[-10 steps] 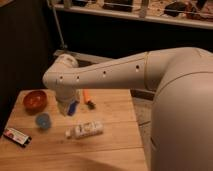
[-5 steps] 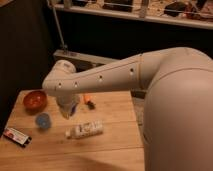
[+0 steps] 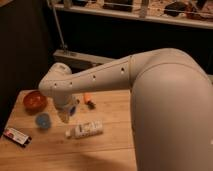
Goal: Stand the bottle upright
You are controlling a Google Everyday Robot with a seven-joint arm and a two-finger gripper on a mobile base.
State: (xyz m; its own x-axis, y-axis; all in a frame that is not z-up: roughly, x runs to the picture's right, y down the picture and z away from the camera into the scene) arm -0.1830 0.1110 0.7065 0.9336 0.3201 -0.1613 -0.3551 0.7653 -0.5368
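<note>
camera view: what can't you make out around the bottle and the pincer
All in the camera view:
Bottle, lying on its side: label print too small to read.
Pincer, open, above the bottle's cap: its height above the table cannot be judged from this angle.
Small orange thing behind the wrist: too small to identify.
Table's right side: hidden by the robot's arm.
Black-and-white box, front left: print blurred.

The pincer (image 3: 65,114), jaws apart, hovers near the bottle (image 3: 85,130) lying flat on the wooden table (image 3: 112,147).
</note>
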